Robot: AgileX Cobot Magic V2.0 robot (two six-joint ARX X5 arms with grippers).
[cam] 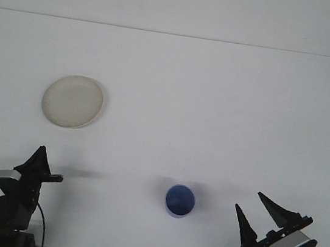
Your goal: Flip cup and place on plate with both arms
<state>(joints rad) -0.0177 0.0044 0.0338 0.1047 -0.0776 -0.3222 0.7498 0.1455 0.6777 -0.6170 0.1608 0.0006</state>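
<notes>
White and matte, the table (206, 92) is filling nearly the whole front view, its smooth surface running up to a thin seam at the far edge. Sitting on it toward six o'clock of the frame's centre is the blue cup (179, 200), a small round cylinder standing upright with its open mouth facing up, its rim a lighter blue ring around a darker inside. It is casting a soft shadow to its right. Lying well apart from it, toward ten o'clock, is the plate (73, 101), a shallow cream disc with a slightly raised rim and a dull, unglazed-looking finish; nothing is resting on it.

At four o'clock from the cup, the right gripper (265, 218) is hovering low in the corner with its two black, pointed, wedge-shaped fingers spread wide, grasping nothing and touching nothing. A grey block is sitting behind the fingers on a dark rounded arm.

At eight o'clock, the left gripper (39, 163) is showing as a black triangular tip above a grey housing and a round black joint; its jaws are clenched nearly shut.
</notes>
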